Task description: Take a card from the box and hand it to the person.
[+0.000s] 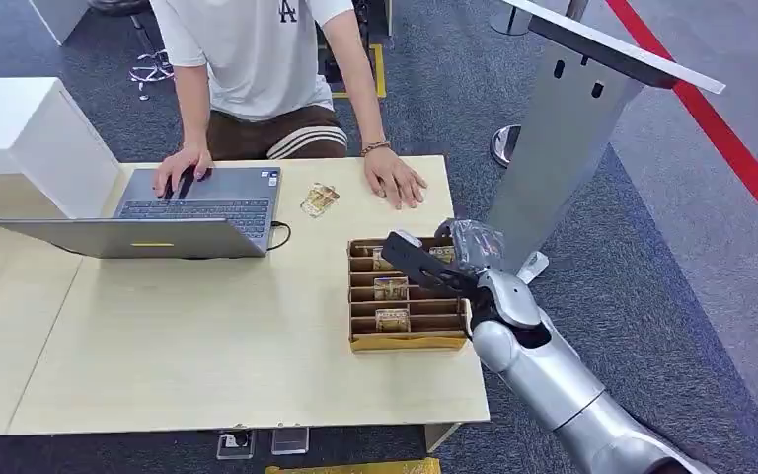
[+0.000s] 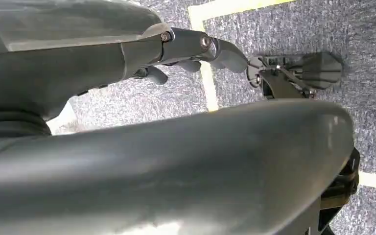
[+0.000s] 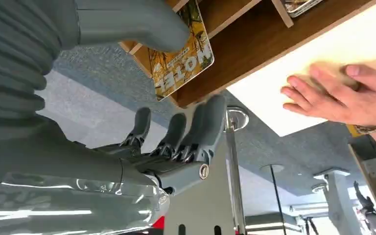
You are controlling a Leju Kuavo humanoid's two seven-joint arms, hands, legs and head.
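The bench (image 1: 207, 346) takes most of the head view, a pale wooden top. Behind it, at the top centre of the frame, sits a person (image 1: 257, 59) with one hand on a laptop (image 1: 173, 212) in the left middle, and the other hand (image 1: 395, 181) flat on the bench just right of centre.

The box (image 1: 395, 341) stands at the right centre of the head view, near the bench edge. It is brown, with slats that divide it into rows, and some cards lie in these rows. One more card (image 1: 320, 198) lies apart on the bench, between the laptop and the person's flat hand.

The right robot hand (image 1: 432, 262) is at the far right corner of the box. In the right wrist view its thumb is beside a yellow card (image 3: 181, 61) that leans at the box wall, and the fingers (image 3: 196, 132) are spread on the outer side. I judge that the hand is apart and the card is not yet pinched.

The left robot hand (image 2: 196, 54) hangs over the carpet with its fingers loosely bent and holds nothing.

The step in hand is the grasp. The next move calls for the thumb and fingers to close on the card, then a lift free of the slats, toward the person's hand.
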